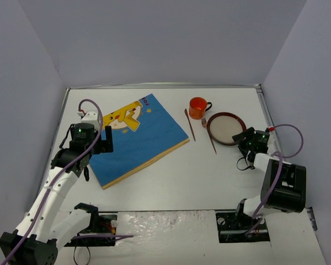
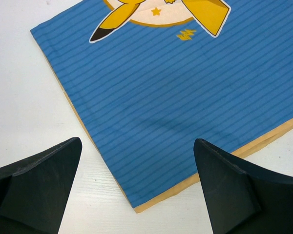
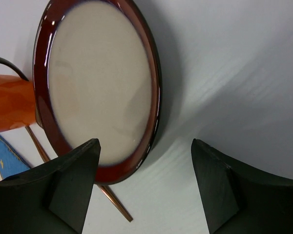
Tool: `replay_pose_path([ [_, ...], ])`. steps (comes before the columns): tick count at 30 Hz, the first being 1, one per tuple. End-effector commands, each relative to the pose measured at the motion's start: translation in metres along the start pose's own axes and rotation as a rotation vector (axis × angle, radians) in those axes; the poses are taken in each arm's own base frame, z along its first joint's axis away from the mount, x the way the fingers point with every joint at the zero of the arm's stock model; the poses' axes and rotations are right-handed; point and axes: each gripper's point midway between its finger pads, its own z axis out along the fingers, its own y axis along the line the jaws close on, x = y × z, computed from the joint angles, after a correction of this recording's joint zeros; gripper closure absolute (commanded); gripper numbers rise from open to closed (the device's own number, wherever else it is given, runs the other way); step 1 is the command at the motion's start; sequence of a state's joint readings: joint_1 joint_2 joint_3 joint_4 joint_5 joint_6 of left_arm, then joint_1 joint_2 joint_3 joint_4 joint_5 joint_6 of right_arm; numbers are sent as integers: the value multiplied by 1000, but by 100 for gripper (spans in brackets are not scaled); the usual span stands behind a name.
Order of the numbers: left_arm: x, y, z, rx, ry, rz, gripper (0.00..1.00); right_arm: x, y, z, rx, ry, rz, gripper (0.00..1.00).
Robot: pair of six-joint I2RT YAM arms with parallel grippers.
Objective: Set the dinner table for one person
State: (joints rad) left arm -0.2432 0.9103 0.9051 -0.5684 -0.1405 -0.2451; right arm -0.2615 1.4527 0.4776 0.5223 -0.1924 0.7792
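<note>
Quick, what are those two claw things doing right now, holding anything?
Left end effector: open, empty, over the blue placemat.
Right end effector: open by the plate, gripping nothing.

On your table (image 1: 182, 176) the placemat (image 1: 140, 138) lies left of centre, turned at an angle. The mug (image 1: 198, 107) stands to its right, further back, and the plate (image 1: 225, 128) sits right of the mug and nearer you. A knife (image 1: 190, 125) lies between placemat and plate, with a fork (image 1: 209, 134) just beside the plate's left edge. Your left pincer (image 2: 136, 146) hangs over the placemat's near corner, your right pincer (image 3: 145, 144) over the plate's near-right rim.
</note>
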Motion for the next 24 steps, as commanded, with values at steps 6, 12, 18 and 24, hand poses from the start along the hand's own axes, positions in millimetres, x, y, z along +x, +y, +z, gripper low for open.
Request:
replay_pose_path([
  [6,-21,-1,-2,-2,-53,-7,3,-6,-6,22,34,-7,0,39],
  [12,-20,-1,0,1,-47,-12,3,0,-23,28,114,18,8,47],
  [18,-19,-1,2,2,-38,-16,3,7,-34,34,164,49,16,61],
  [24,-15,-17,7,84,-24,-19,3,10,-35,36,156,78,38,91],
])
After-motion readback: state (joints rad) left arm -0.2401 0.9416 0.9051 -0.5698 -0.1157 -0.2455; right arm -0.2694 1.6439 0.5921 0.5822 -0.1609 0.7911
